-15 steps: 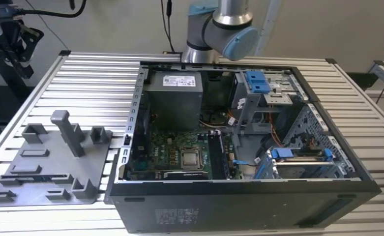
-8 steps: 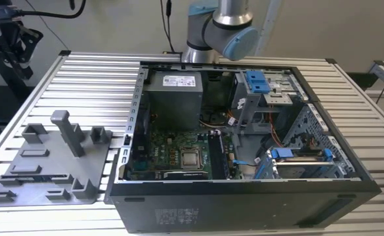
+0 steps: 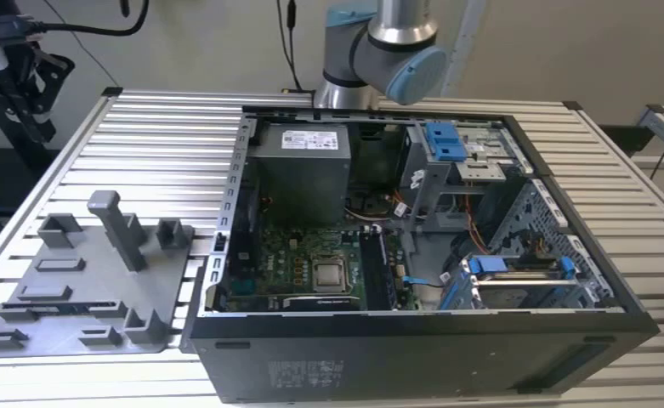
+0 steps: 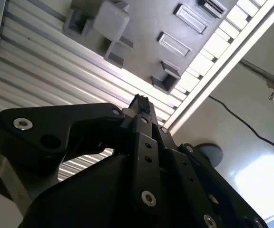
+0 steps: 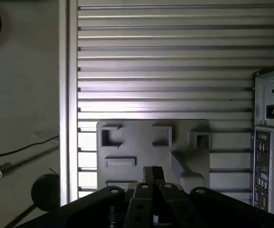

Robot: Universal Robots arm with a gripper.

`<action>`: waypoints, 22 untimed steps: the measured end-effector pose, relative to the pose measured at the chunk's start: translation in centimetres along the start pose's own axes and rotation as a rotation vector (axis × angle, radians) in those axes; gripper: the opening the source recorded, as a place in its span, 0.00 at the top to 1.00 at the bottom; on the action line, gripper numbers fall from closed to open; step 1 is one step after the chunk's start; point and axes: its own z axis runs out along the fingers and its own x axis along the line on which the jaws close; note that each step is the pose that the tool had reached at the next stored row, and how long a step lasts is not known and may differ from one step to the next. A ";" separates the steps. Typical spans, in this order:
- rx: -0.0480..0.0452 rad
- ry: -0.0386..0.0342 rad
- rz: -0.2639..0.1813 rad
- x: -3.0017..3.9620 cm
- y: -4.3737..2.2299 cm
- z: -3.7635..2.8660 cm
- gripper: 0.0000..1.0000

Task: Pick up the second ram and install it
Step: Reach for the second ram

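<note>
In both wrist views my gripper hangs high over the grey tray, its black fingers pressed together with nothing between them. In the exterior view a thin dark strip, which looks like the second ram, lies in a long slot near the tray's front, on the exterior view's left. The open computer case stands beside the tray, with its green motherboard and long black slots showing. The arm's joint rises behind the case.
The tray carries several grey blocks and a tall upright post. Everything stands on a ribbed metal table, whose edge runs close to the tray. A black stand rises at the far left. The case's rear panel shows beside the tray.
</note>
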 end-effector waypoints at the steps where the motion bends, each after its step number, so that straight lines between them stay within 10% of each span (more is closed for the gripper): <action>1: 0.0000 0.0002 -0.006 0.01 -0.08 0.02 0.89; 22: 0.0000 0.0004 -0.010 0.10 -1.80 0.09 0.89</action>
